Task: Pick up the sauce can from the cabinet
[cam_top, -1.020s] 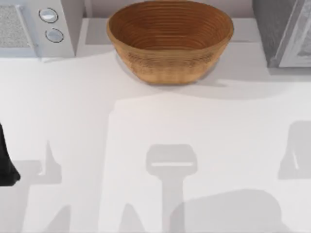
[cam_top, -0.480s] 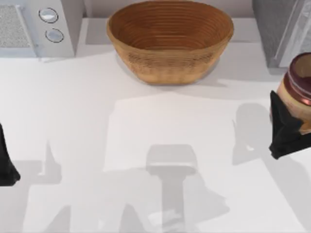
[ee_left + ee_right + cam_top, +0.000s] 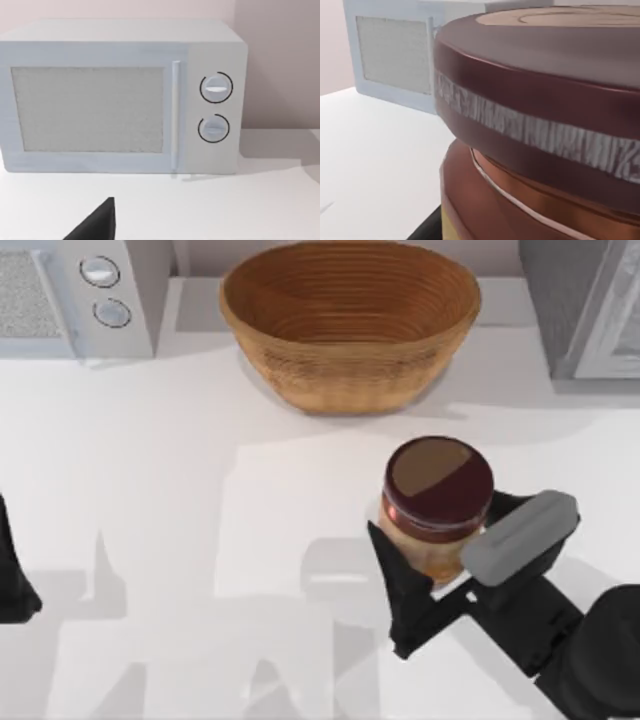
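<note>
The sauce can [image 3: 438,480] has a dark maroon lid with a tan mark and a tan-orange side. It hangs over the table right of centre, in front of the basket. My right gripper [image 3: 436,518] is shut on the sauce can, with one dark finger [image 3: 398,585] on its left side and the other on its right. Up close, the sauce can [image 3: 540,125] shows its maroon lid rim and orange-brown body. My left gripper [image 3: 10,580] is parked at the table's left edge.
A big woven brown basket [image 3: 350,325] stands at the back centre. A white microwave [image 3: 75,295] sits at the back left, also seen as the microwave [image 3: 120,97]. The grey cabinet [image 3: 585,305] is at the back right.
The right gripper came in from the right edge with the sauce can and carried it left and toward the front. The left arm has not moved.
</note>
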Robot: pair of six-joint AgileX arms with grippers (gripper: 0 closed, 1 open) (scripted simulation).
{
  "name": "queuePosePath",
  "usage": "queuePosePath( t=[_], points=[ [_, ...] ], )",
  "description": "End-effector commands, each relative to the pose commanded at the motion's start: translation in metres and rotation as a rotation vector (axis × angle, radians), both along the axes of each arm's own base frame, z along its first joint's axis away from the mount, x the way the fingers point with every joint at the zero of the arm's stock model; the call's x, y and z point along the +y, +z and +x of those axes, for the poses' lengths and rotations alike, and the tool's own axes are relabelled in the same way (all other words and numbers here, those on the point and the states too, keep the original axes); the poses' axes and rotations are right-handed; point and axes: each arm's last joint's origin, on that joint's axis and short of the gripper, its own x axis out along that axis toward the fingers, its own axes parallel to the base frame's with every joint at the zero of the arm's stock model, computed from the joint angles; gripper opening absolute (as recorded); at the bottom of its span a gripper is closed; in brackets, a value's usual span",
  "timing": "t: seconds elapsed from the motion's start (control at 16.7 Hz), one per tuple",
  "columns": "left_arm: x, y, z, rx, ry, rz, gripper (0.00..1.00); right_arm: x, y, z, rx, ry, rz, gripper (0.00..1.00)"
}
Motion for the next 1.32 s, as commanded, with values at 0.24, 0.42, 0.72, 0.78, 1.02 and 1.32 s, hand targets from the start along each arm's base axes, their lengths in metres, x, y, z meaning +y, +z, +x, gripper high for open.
queuePosePath(
  t=[0.24, 0.42, 0.72, 0.78, 1.02, 1.32],
  points=[
    [0.000, 0.000, 0.000, 0.000, 0.000, 0.000, 1.00, 0.023, -0.026, -0.017, 0.003, 0.105, -0.015, 0.00],
    [0.000, 0.000, 0.000, 0.000, 0.000, 0.000, 1.00, 0.028, -0.033, -0.023, 0.003, 0.133, -0.019, 0.00],
    [0.000, 0.000, 0.000, 0.000, 0.000, 0.000, 1.00, 0.027, -0.037, -0.022, 0.017, 0.130, -0.035, 0.00],
    [0.000, 0.000, 0.000, 0.000, 0.000, 0.000, 1.00, 0.030, -0.038, -0.020, 0.016, 0.131, -0.037, 0.00],
    [0.000, 0.000, 0.000, 0.000, 0.000, 0.000, 1.00, 0.053, -0.048, 0.001, 0.006, 0.133, -0.024, 0.00],
    [0.000, 0.000, 0.000, 0.000, 0.000, 0.000, 1.00, 0.070, -0.059, 0.020, 0.003, 0.133, -0.019, 0.00]
  ],
)
